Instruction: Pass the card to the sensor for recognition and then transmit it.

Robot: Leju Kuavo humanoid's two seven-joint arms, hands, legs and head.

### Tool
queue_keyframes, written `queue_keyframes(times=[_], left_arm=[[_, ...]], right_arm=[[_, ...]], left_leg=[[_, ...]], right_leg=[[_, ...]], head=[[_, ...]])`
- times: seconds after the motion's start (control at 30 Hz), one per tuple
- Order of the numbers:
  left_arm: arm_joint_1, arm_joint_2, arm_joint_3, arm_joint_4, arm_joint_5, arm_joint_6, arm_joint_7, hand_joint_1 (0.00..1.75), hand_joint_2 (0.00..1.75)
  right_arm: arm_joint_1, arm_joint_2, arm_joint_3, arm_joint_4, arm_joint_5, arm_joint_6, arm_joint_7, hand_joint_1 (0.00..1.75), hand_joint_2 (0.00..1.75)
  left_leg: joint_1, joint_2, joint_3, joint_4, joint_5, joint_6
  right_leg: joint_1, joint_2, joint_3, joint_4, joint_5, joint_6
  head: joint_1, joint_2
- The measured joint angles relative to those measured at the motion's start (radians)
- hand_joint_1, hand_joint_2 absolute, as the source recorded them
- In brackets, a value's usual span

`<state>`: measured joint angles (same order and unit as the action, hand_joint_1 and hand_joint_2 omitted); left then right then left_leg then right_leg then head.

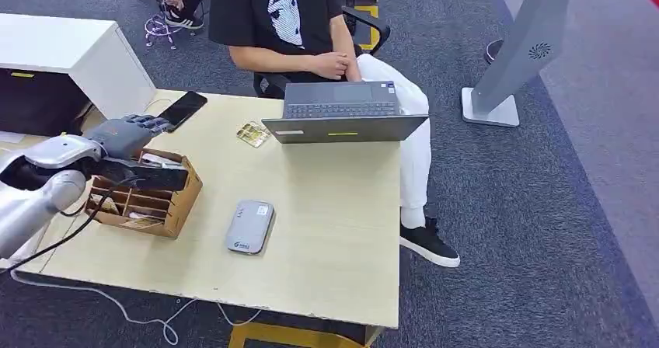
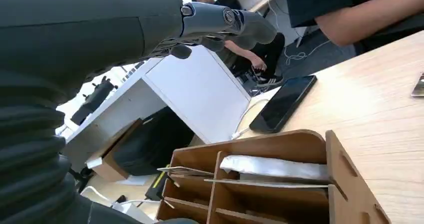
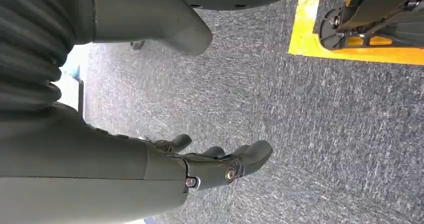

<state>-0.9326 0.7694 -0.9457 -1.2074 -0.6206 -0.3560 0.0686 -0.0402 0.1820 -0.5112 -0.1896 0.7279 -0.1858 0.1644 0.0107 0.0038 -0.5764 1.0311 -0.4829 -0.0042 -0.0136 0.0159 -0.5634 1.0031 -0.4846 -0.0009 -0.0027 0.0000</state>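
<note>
Now left hand [image 1: 124, 134] spread, empty, above wooden organizer [image 1: 144, 200]; card [image 1: 253, 133] well apart, near laptop [image 1: 342, 111].

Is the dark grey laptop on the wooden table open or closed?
Open. The dark grey laptop sits on the light wooden table with its keyboard deck showing in the head view and the lid raised toward the robot.

Left hand [image 2: 220, 26] empty above wooden organizer [image 2: 280, 184], phone [image 2: 284, 103] beyond

Office, grey carpet [image 1: 544, 208], wooden desk [image 1: 334, 231] with laptop [image 1: 342, 111] (open), seated person [image 1: 287, 22], white cabinet [image 1: 70, 53]
</note>
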Motion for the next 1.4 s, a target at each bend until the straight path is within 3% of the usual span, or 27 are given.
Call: queue_keyframes(times=[0.13,0.37,0.77,1.4], left_arm=[[-0.003,0.034,0.000,-0.059,0.038,-0.052,-0.025,0.00,1.75],[-0.012,0.057,0.000,-0.112,0.037,-0.054,-0.016,0.00,1.75],[0.029,0.061,-0.005,-0.114,0.035,-0.001,-0.006,0.00,1.75],[0.072,0.070,0.001,-0.073,0.009,0.014,0.003,0.00,1.75]], right_arm=[[0.000,0.000,-0.007,0.000,0.000,0.000,0.000,0.00,1.75],[0.000,0.000,-0.015,0.000,0.003,-0.003,-0.001,0.00,1.75],[0.000,0.001,-0.018,0.000,0.012,-0.011,0.000,0.00,1.75],[0.000,0.002,-0.030,0.000,0.038,-0.005,0.003,0.00,1.75]], left_leg=[[0.000,0.000,0.000,0.000,0.000,0.000],[0.000,-0.001,0.000,0.000,0.000,0.000],[0.000,-0.001,0.000,0.000,0.000,0.000],[0.000,-0.001,0.000,0.000,0.000,0.000]], right_leg=[[0.000,0.000,0.000,0.000,0.000,0.000],[0.000,0.000,0.000,0.000,0.000,0.000],[0.000,0.000,0.000,0.000,0.000,0.000],[0.000,0.000,0.000,0.000,0.000,0.000]], head=[[0.000,0.000],[0.000,0.000],[0.000,0.000],[0.000,0.000]])
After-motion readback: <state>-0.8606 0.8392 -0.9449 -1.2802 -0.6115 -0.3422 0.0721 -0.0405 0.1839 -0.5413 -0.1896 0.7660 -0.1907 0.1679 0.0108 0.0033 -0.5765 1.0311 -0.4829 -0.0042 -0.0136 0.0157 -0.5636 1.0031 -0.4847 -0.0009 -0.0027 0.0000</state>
